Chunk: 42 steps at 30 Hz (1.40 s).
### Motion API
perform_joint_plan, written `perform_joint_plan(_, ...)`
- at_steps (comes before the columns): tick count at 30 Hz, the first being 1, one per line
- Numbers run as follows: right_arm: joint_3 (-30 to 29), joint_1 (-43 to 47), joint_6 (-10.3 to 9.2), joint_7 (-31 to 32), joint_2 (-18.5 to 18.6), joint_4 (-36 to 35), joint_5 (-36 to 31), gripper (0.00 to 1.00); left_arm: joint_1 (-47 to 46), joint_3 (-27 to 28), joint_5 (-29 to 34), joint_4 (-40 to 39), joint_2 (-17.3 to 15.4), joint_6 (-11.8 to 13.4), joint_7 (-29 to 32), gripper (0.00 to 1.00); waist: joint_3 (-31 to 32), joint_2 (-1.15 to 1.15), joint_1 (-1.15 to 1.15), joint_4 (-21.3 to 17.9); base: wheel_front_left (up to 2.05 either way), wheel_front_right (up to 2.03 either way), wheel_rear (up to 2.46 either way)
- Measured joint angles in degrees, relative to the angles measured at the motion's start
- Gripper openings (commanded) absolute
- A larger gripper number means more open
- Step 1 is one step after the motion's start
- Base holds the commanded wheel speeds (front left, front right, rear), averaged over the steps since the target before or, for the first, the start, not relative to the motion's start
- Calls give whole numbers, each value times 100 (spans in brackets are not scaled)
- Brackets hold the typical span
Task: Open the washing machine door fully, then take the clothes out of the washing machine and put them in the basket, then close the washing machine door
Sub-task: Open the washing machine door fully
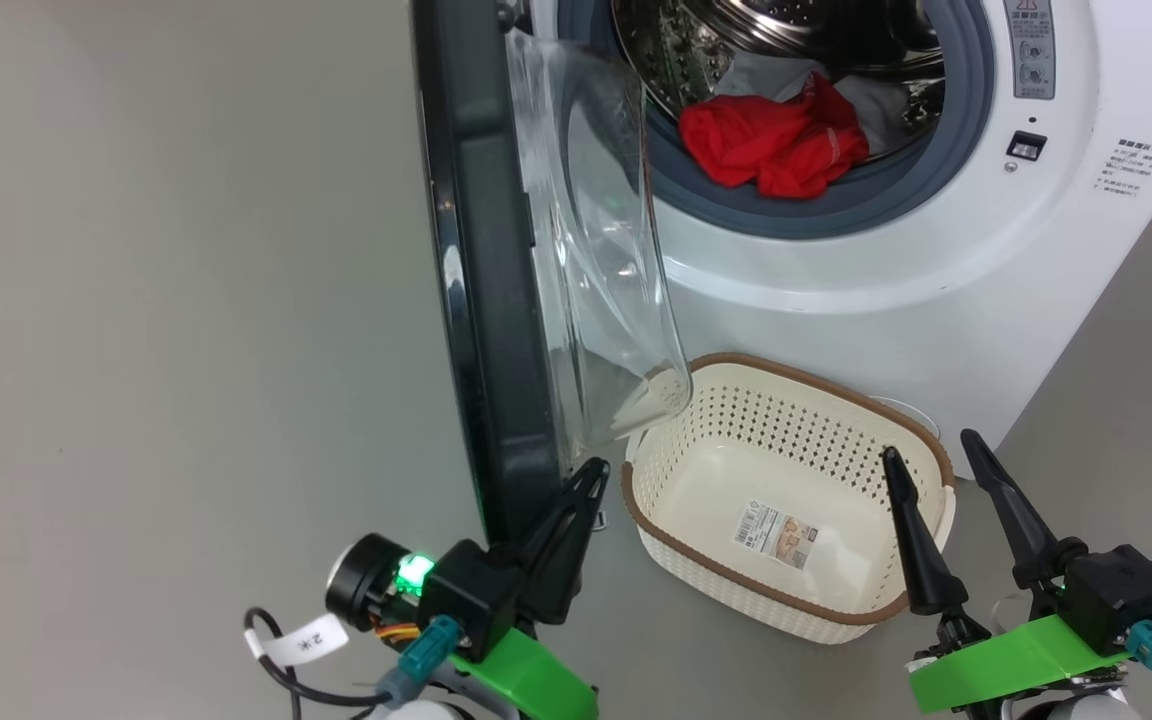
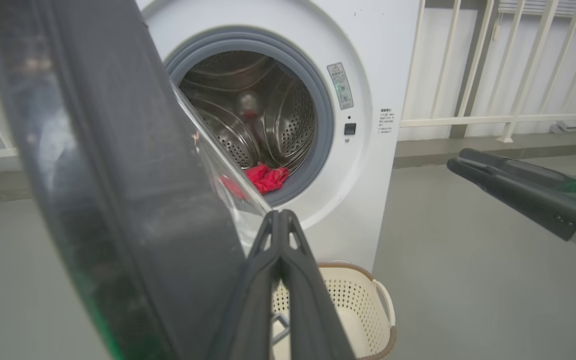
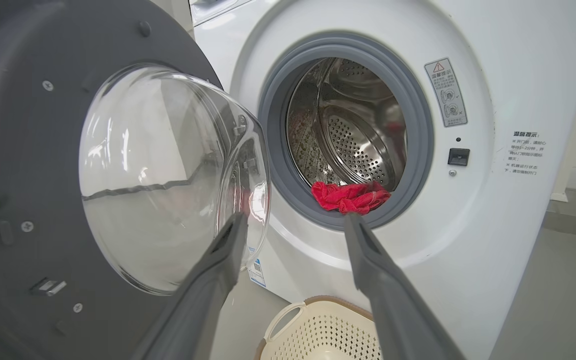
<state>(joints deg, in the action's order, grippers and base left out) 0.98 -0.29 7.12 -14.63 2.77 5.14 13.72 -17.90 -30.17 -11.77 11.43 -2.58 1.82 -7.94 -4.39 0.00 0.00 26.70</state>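
The washing machine door (image 1: 481, 300) stands swung out roughly square to the front of the washing machine (image 1: 836, 300), edge-on in the head view, its glass bowl (image 1: 596, 250) bulging toward the opening. The left end effector (image 1: 591, 475) is pressed shut and empty, its tips at the lower rim on the door's inner side, just beside the black frame; whether they touch it I cannot tell. The right end effector (image 1: 928, 444) is spread wide, holding nothing, above the right end of the basket (image 1: 796, 420).

The basket sits on the floor (image 1: 186, 350) against the foot of the washer, under the glass bowl, with nothing inside but a sticker (image 1: 774, 535). The clothes (image 1: 776, 140), a red bundle with grey and white cloth behind it, lie at the front lip of the drum (image 1: 736, 30), resting on the grey gasket (image 1: 836, 205).

The step in hand looks like finishing the door swing. To do it well, the closed left fingers should bear on the solid black rim, not the glass, and push outward along the hinge arc, low and steady, so the tips do not slide off the edge. The door needs to go wide enough that the glass clears the basket and the right arm's way into the drum. The right arm is best kept back until the door rests.
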Motion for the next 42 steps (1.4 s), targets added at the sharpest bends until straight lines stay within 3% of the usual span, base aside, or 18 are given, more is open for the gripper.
perform_joint_plan(18, 4, 6, 0, 0, 0, -1, -1, 100, 147, 539, -355, 0, -101, 525, -107, 0, 89, 0, 0, 349, 0, 0, 0)
perform_joint_plan(42, 37, 5, 0, 10, 0, -24, -53, 100, 257, 1586, -1015, 37, -433, 844, -325, 0, -76, 0, 0, 378, 0, 0, 0)
